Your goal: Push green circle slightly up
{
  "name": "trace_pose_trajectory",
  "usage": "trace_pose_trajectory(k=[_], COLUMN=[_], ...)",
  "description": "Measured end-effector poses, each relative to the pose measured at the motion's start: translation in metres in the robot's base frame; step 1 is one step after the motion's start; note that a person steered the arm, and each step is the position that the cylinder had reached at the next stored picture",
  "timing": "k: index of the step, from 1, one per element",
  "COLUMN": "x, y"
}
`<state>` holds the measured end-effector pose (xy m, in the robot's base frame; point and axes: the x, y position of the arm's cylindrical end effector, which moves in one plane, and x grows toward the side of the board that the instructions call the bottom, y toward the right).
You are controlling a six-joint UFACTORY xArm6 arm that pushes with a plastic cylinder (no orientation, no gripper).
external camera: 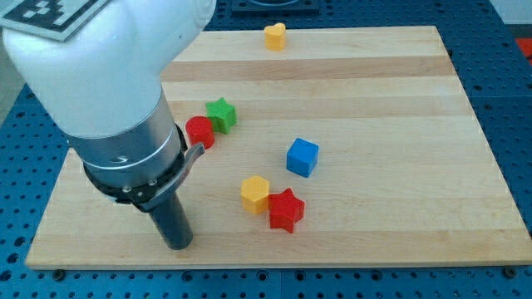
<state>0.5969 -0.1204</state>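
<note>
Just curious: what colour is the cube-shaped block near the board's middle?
Blue: the blue cube block shows clearly in the camera view.

Bright, even light, soft short shadows beside the blocks, sharp focus throughout.

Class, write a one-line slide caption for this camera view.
My tip rests near the board's bottom-left edge, below the red circle and green star, apart from every block.
</note>
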Motion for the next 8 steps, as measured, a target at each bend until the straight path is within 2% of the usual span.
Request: trace_pose_trajectory(k=[2, 3, 6, 7, 8], x=[0.021, 0.022, 0.01, 0.013, 0.021], y=[-0.007, -0.029, -0.017, -0.027, -0.063])
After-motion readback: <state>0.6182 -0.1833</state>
